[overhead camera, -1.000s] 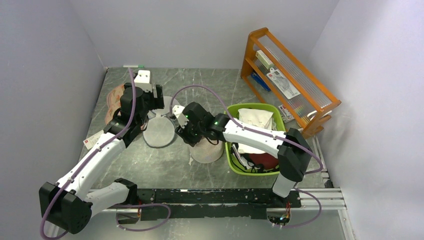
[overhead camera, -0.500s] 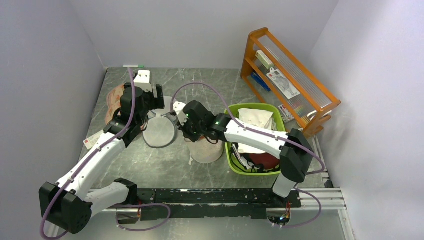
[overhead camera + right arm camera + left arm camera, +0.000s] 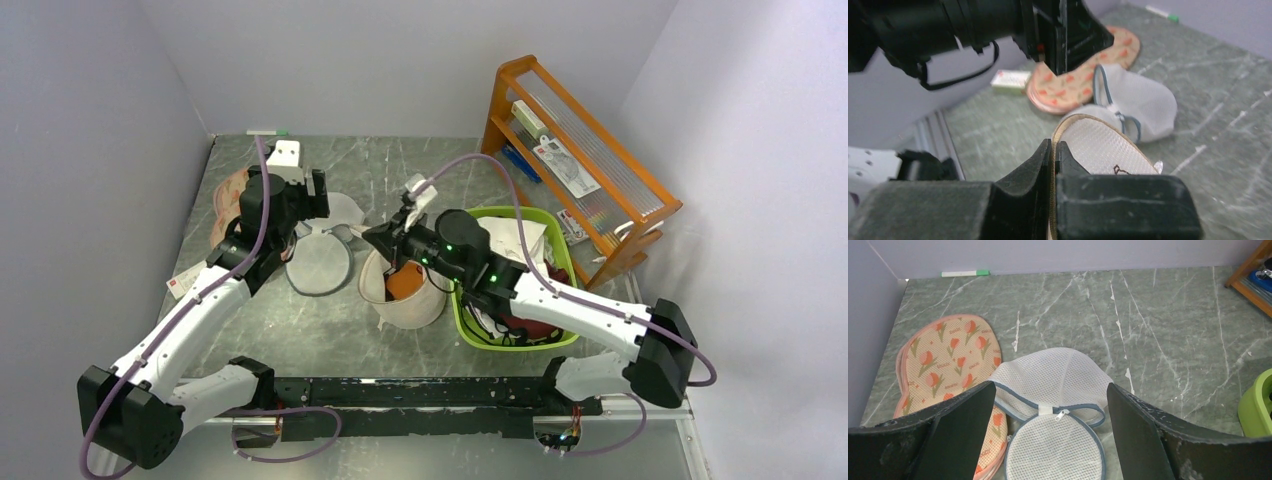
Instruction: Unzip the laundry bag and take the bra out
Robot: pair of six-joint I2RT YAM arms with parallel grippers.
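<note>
The cream mesh laundry bag (image 3: 410, 308) lies at the table's middle with its upper flap (image 3: 1098, 147) lifted. That flap carries a small dark mark (image 3: 1120, 170). My right gripper (image 3: 383, 243) is shut on the flap's beige rim (image 3: 1053, 150) and holds it up. Inside the opened bag the orange-red bra (image 3: 405, 283) shows. My left gripper (image 3: 1048, 440) hangs open over the white mesh bag (image 3: 1053, 445) to the left and touches nothing.
A pink patterned bag (image 3: 943, 360) lies at the far left, with a small box (image 3: 180, 285) near it. The green basket (image 3: 505, 212) right of the laundry bag holds white cloth (image 3: 510, 240) and dark cloth (image 3: 525, 322). An orange rack (image 3: 580, 150) stands at the back right.
My right gripper has shut on the laundry bag's rim and swung back, lifting the flap so the orange-red inside shows. The left arm has stayed still.
</note>
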